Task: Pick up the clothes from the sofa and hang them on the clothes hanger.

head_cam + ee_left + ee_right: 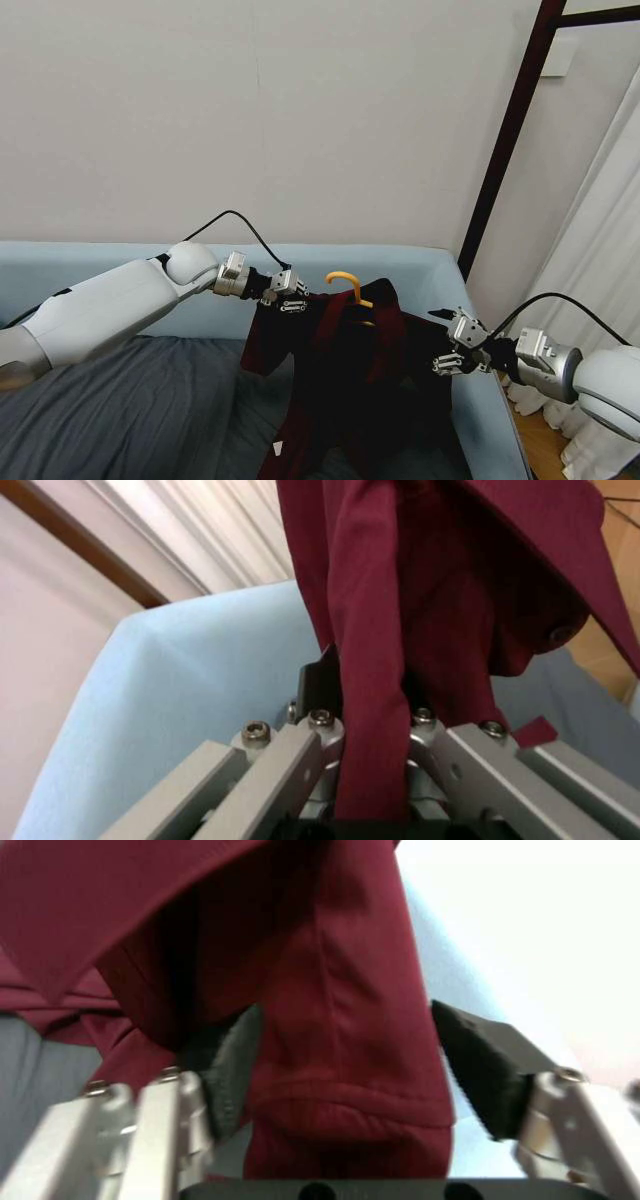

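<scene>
A dark red garment (350,385) hangs over a yellow hanger (344,281) above the sofa seat. My left gripper (285,296) is shut on the garment's shoulder, left of the hanger hook. In the left wrist view the red fabric (430,592) runs down between the closed fingers of this gripper (370,705). My right gripper (455,350) sits at the garment's right edge, open. In the right wrist view its black pads (232,1057) stand apart around a fold of red fabric (150,900), not clamping it.
The light blue sofa (120,260) with a grey seat cushion (120,410) lies below. A dark brown rack pole (510,130) rises at the right against the wall. White curtains (600,240) hang at the far right, above wood floor.
</scene>
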Motion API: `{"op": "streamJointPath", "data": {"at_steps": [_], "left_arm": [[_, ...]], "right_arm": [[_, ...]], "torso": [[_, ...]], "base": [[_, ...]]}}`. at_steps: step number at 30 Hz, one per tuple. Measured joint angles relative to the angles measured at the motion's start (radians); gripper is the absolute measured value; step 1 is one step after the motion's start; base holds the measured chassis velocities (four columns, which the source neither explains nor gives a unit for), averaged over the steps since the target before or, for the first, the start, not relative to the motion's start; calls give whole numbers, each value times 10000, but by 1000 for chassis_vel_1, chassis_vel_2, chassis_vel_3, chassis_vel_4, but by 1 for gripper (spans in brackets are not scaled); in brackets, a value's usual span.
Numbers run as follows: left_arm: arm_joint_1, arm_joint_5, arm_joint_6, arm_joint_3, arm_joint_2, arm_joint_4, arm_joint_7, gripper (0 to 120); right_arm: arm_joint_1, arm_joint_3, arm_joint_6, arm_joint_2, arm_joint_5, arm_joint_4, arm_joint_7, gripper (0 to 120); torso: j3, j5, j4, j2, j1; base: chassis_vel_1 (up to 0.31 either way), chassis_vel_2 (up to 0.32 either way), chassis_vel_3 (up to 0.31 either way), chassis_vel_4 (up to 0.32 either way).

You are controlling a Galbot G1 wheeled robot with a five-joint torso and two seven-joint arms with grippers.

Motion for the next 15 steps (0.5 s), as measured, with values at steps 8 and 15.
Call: {"op": "streamJointPath", "data": {"at_steps": [8,15], "left_arm": [[69,117,-165,-8,14,-92,226,2],[123,169,-157,-46,101,-160,241,2]], "right_arm": [[-3,-66,-52,143,-194,41,-57,32],[-62,-81,-44,39,-239,196,-260,11]], "torso": [[0,0,0,0,0],[0,-1,1,0,0]], "base": [[0,0,0,0],[0,0,0,0]]}}
